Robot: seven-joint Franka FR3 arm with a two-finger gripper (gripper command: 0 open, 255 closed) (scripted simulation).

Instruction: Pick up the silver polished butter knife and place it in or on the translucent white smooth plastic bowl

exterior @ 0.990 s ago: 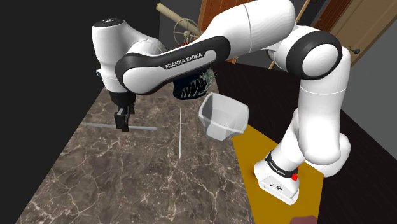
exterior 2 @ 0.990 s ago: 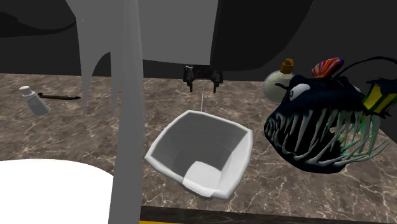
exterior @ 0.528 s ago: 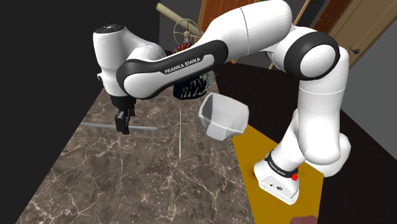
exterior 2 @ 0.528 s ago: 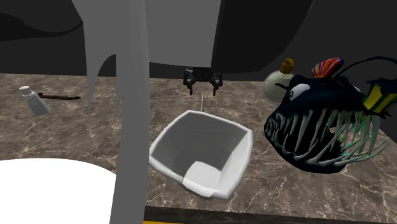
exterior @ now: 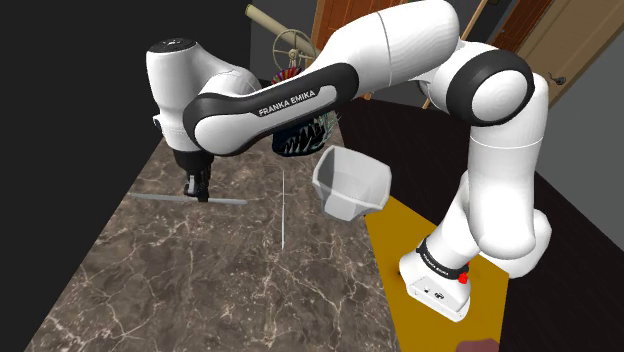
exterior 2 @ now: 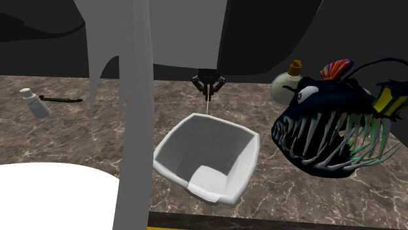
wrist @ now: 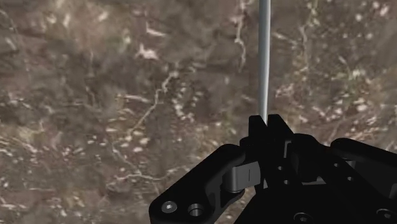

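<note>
Shoulder view: the marble tabletop [exterior: 200, 290] carries the knife [exterior: 226, 201] at its far left. The knife is a thin silver strip running from 9 to 3 o'clock, level and low over the surface, and contact with the stone cannot be confirmed. The gripper [exterior: 201, 190] comes down on the knife near mid-length, fingers pressed together and pinching it. A second thin pale rod [exterior: 284, 212] lies at 4 o'clock of the gripper. The pale bowl [exterior: 350, 205] stands at 3 o'clock of the gripper, well apart, at the tabletop's edge. The yellow stand [exterior: 400, 300] is at 5 o'clock of the bowl. Second exterior view: a small white bottle [exterior 2: 34, 103] is at far left. The gripper [exterior 2: 208, 85] is at centre with the knife [exterior 2: 208, 104] reaching toward 6 o'clock. The bowl [exterior 2: 219, 196] is directly at 6 o'clock of the gripper, and a dark fish [exterior 2: 327, 131] is at the bowl's 3 o'clock. Wrist view: the gripper [wrist: 266, 121] clamps the knife [wrist: 264, 57].
</note>
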